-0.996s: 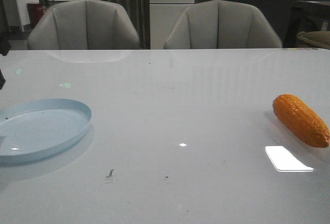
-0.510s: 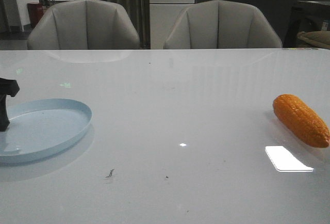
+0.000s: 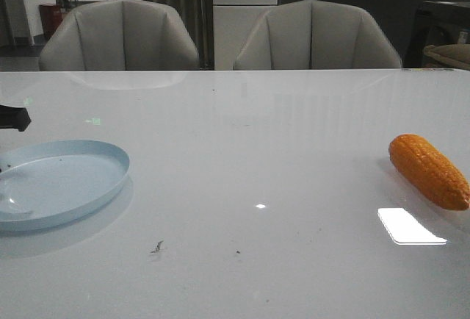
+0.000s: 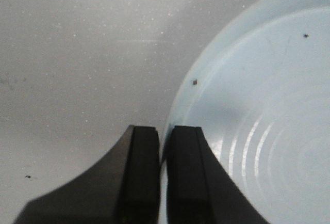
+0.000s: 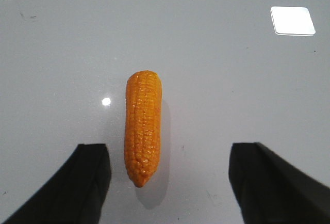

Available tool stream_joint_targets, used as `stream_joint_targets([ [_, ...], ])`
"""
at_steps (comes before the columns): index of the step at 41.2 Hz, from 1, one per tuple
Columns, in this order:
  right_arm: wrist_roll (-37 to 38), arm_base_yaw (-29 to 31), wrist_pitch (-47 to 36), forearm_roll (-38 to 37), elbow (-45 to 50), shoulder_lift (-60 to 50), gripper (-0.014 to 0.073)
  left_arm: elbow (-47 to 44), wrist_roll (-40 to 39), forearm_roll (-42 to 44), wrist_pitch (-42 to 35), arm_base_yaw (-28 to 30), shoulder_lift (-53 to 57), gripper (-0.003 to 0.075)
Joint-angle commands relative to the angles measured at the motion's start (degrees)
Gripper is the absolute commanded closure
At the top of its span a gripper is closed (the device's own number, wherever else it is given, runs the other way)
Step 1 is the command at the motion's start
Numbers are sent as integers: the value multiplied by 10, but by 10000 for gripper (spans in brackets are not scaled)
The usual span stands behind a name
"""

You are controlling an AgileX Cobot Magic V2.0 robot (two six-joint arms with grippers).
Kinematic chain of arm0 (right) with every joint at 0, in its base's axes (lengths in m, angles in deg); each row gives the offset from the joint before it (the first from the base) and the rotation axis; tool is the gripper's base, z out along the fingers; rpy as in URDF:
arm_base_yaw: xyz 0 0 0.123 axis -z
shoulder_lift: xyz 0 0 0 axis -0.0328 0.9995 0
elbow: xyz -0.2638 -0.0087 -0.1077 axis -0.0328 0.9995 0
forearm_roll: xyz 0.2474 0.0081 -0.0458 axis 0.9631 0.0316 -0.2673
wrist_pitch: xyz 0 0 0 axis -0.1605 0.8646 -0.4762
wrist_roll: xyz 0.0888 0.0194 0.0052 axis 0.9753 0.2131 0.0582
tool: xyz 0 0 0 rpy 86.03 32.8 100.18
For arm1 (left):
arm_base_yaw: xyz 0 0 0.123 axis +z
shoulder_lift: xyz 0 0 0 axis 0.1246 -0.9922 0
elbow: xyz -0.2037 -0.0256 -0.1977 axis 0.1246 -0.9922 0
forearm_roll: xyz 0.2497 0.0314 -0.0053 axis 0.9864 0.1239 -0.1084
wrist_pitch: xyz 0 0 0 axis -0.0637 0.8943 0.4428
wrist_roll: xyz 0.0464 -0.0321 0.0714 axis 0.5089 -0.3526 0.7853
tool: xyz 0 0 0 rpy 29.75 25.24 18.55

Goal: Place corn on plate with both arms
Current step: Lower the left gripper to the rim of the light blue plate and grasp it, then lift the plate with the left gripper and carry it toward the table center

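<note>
The pale blue plate (image 3: pixel 59 179) lies at the table's left. In the left wrist view my left gripper (image 4: pixel 164 129) has its two black fingers nearly together, with the rim of the plate (image 4: pixel 258 105) pinched in the narrow gap. Only a black part of the left arm (image 3: pixel 13 118) shows in the front view, at the left edge. The orange-yellow corn (image 3: pixel 428 170) lies on the table at the far right. In the right wrist view my right gripper (image 5: pixel 170 152) hangs open above the corn (image 5: pixel 143 126), whose tapered end lies between the spread fingers, touching neither.
Two grey chairs (image 3: pixel 121 36) stand behind the table's far edge. A bright light reflection (image 3: pixel 410 226) lies on the glossy white tabletop (image 3: pixel 250 150) just in front of the corn. Small dark specks (image 3: pixel 156 247) mark the table near the front.
My left gripper came in over the plate's left rim and closed on it. The plate has shifted very slightly. The corn has not moved.
</note>
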Motion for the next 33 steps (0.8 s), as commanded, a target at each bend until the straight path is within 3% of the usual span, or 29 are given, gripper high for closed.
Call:
stream_joint_targets([
  [1,1,0,-49,-6,-22,-4,9,56,0,2,33,2,25,622],
  [11,1,0,-49,-6,-22,-4,9,213,0,-24,153,2,25,622],
  [19,1,0,-49,-6,-22,-4,9,313,5,-145,203,2,25,622],
  [26,1,0,-49,-6,-22,-4,9,345,8,-261,218,-2,25,622],
  [33,1,0,-49,-6,-22,-4,9,345,8,-282,234,-40,23,622],
])
